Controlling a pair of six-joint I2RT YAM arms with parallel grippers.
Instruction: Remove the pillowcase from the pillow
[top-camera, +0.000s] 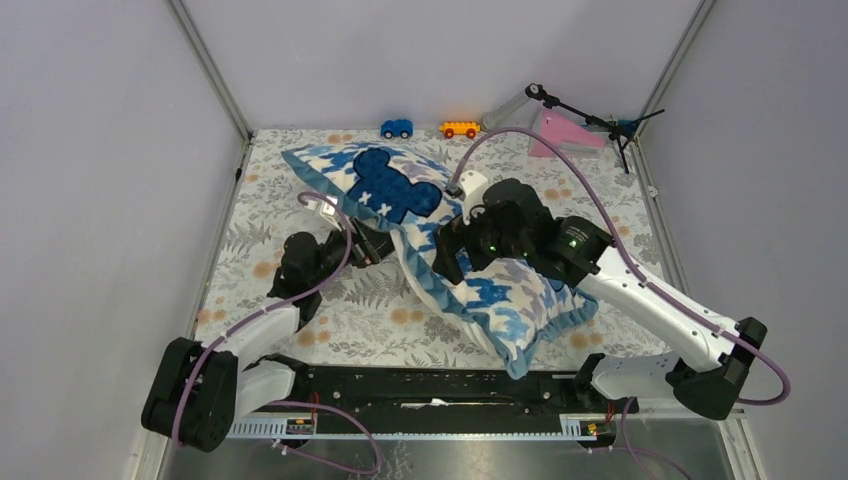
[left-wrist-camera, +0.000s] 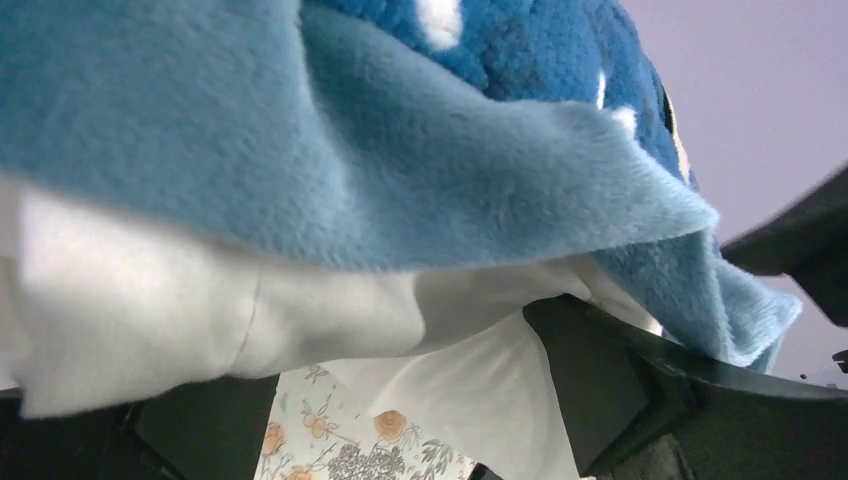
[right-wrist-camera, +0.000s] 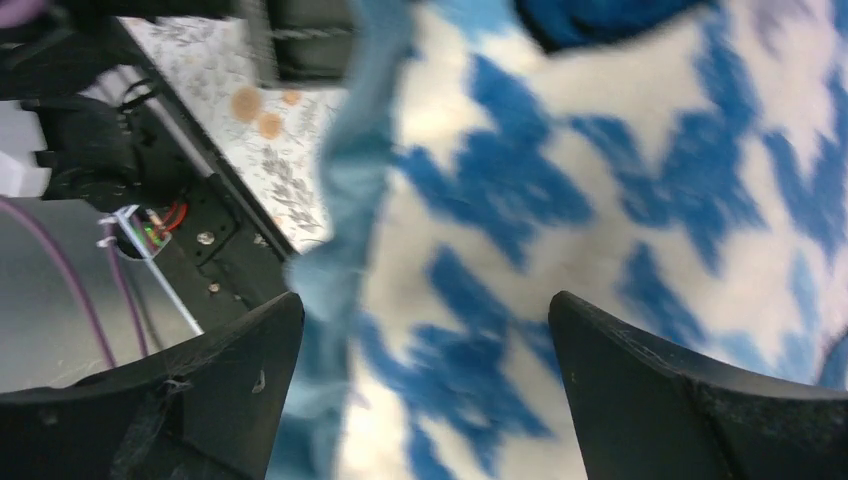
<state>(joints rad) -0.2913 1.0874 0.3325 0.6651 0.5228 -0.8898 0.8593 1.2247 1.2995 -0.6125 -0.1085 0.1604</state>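
Spotted the pillowcase (top-camera: 490, 295) plump, slanting across the table (top-camera: 400, 330) from near the far-left corner to the near edge. Saw the left jaws wide apart at its left side, white fabric (left-wrist-camera: 480, 400) bunched between them under the blue edging (left-wrist-camera: 400, 190). Caught the right jaws wide apart over the houndstooth print (right-wrist-camera: 600, 200), clamped on nothing.

White links (top-camera: 650, 300), black joints (top-camera: 190, 400) (green light (top-camera: 493, 243) glowing), purple cables (top-camera: 519, 130), black wedge-shaped end effector fingers (right-wrist-camera: 640, 400).

No legible text or labels, apparently.
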